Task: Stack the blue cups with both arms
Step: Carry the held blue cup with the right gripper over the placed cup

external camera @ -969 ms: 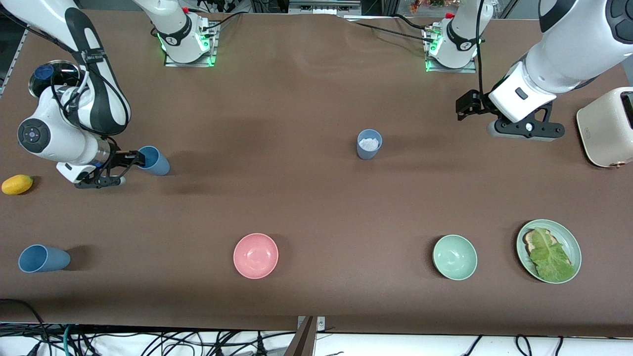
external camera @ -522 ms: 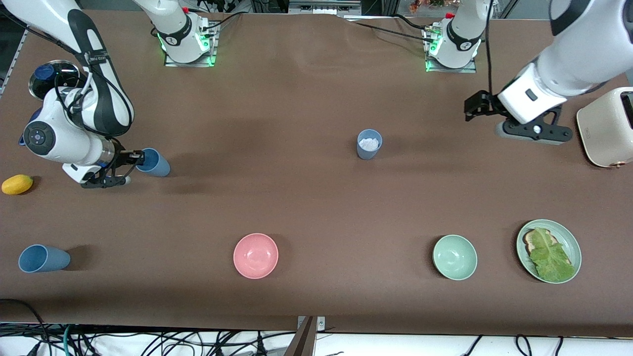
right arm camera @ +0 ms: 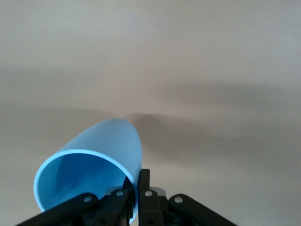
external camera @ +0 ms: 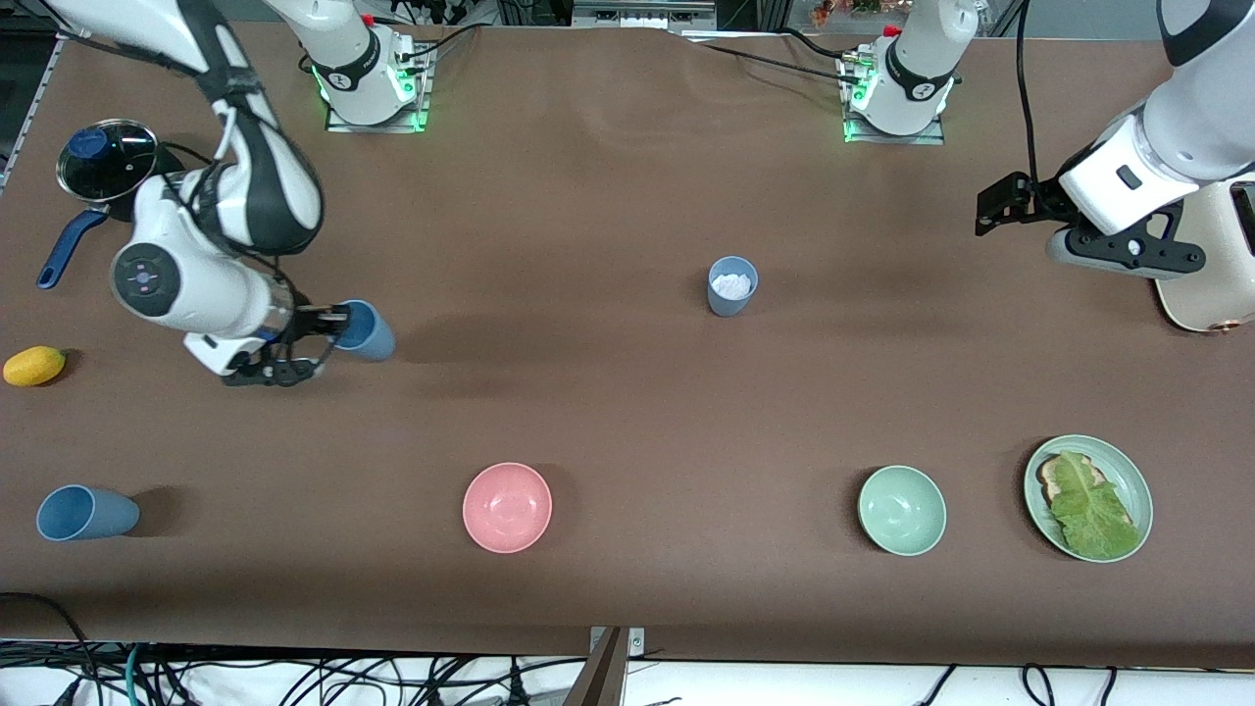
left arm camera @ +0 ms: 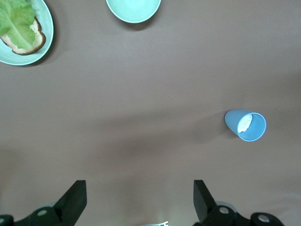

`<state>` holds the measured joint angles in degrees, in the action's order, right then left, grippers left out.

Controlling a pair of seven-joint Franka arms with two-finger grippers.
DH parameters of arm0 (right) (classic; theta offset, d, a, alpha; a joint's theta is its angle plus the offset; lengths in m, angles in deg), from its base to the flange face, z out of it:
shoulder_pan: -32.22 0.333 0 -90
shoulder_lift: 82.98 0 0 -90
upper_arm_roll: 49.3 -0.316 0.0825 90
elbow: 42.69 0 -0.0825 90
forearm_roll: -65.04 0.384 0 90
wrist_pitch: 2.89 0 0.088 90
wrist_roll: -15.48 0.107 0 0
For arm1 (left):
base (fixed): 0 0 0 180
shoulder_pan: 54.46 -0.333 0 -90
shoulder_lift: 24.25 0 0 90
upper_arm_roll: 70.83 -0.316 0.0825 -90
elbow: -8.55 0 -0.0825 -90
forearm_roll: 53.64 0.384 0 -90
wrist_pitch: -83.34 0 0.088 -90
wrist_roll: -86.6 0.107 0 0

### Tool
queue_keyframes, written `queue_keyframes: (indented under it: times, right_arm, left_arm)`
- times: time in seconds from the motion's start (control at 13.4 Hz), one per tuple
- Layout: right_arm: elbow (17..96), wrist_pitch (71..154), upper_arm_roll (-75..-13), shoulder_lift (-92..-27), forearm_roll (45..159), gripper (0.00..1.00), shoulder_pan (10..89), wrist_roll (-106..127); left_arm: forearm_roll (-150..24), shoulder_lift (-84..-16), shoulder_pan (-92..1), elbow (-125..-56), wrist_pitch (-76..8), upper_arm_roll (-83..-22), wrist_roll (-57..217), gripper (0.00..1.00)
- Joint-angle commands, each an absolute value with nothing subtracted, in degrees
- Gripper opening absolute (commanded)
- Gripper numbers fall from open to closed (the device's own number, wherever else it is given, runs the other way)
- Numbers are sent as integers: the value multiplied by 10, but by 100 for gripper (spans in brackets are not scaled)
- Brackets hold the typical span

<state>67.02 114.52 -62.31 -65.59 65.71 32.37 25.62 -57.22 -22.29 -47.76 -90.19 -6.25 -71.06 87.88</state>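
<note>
My right gripper (external camera: 331, 327) is shut on the wall of a blue cup (external camera: 367, 331), one finger inside the rim and one outside. In the right wrist view that cup (right arm camera: 94, 165) tilts away from the right gripper (right arm camera: 136, 190), its mouth toward the wrist. A second blue cup (external camera: 84, 513) sits near the front edge at the right arm's end. A greyer blue cup (external camera: 732, 285) with something white inside stands mid-table; the left wrist view shows this cup (left arm camera: 246, 125) too. My left gripper (external camera: 1126, 263) hangs open and empty beside the toaster, and its own view shows the left gripper (left arm camera: 139, 184) over bare table.
A pink bowl (external camera: 507, 507), a pale green bowl (external camera: 902, 510) and a green plate (external camera: 1135, 485) with toast and lettuce line the front. A cream toaster (external camera: 1211, 289) stands at the left arm's end. A yellow fruit (external camera: 34, 365) and a lidded pot lie at the right arm's end.
My right gripper has shut on the blue cup and carried it toward the table's middle. The left arm has swung away toward the toaster, still open.
</note>
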Motion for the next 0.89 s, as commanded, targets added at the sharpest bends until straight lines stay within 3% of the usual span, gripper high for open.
queue_keyframes:
  times: [0.0,0.45,0.82]
  right_arm:
    - [608,1122,-685,-644,657,0,358,408]
    - [444,1122,-685,-549,651,0,545,666]
    - [313,1122,-681,-465,639,0,638,774]
  left_arm:
    - [-571,-222,-473,-895,-60,-720,885,100]
    - [-571,-242,-513,-870,-55,-728,889,100]
    - [-569,-244,-512,-865,-55,-727,887,100]
